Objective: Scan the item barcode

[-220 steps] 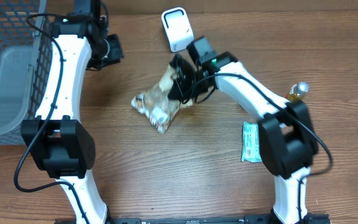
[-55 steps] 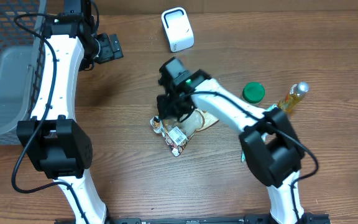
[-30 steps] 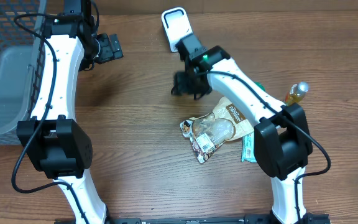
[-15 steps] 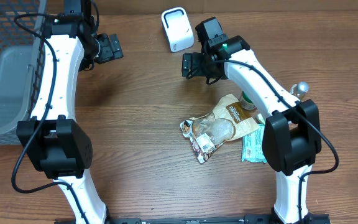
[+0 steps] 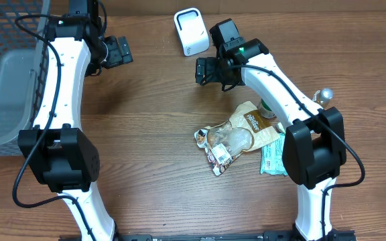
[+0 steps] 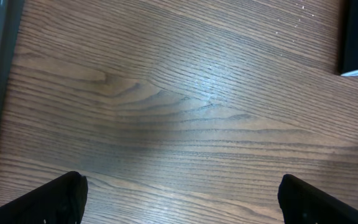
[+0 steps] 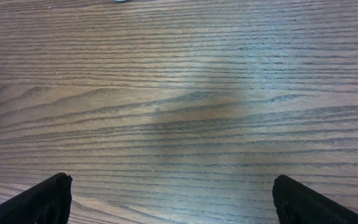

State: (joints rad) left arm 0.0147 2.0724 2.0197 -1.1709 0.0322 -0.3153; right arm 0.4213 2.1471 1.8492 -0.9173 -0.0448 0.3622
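**Both My Grippers Are Open**

My right gripper (image 5: 201, 70) is spread wide with nothing in it. It hangs over the bare table (image 5: 153, 134), near the white scanner (image 5: 191, 30). My left gripper (image 5: 122, 50) is spread wide too and holds nothing. The snack bag (image 5: 233, 137) lies on the table, apart from both grippers, just beside a green packet (image 5: 271, 157).

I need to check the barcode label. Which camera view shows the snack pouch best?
The overhead view: the snack pouch lies whole on the table, its white label up. Neither wrist view shows any of it, mostly bare wood.
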